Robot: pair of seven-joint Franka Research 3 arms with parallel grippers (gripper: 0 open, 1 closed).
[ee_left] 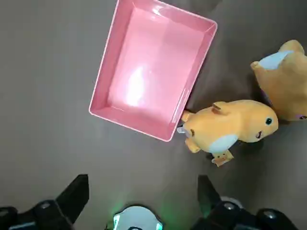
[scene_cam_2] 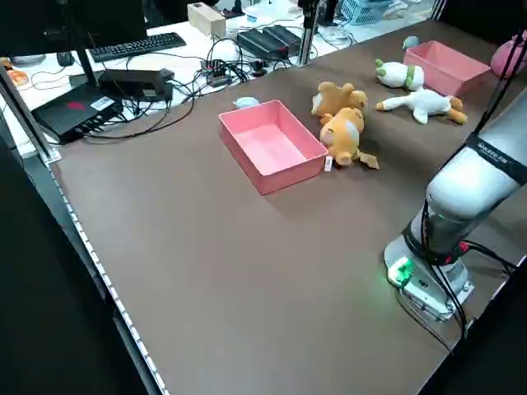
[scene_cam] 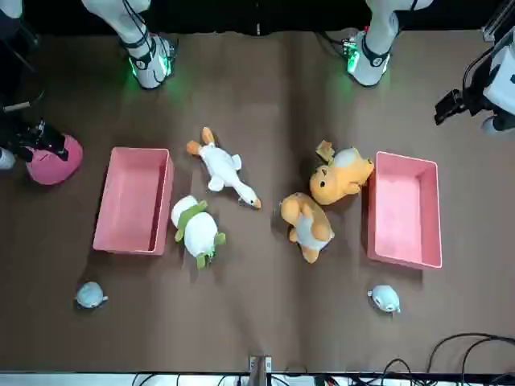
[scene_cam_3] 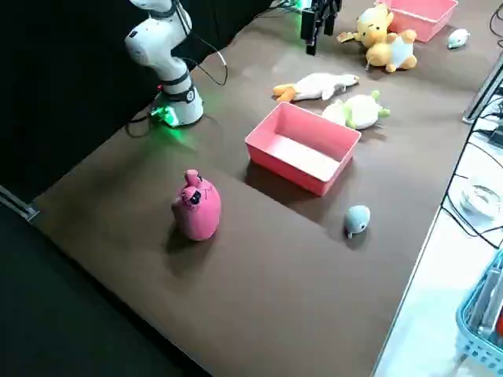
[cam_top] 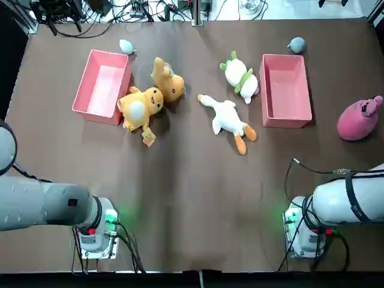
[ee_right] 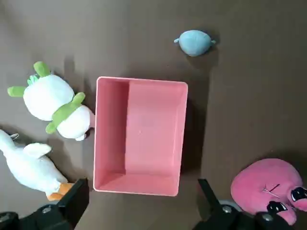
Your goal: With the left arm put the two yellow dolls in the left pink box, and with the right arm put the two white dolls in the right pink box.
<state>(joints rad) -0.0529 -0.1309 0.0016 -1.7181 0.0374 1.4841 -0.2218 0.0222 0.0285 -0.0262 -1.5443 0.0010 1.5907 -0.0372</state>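
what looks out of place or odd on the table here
Three extras fit neither colour group: a pink doll right of the right pink box, and two small grey-blue dolls at the far side. Nothing looks damaged.

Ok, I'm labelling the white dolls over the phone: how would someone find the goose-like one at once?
Start at the right pink box; two white dolls lie beside it, toward the table's middle. The round white doll with green leaves lies next to the box wall. The goose lies nearer the robot, stretched flat with a long neck and orange feet.
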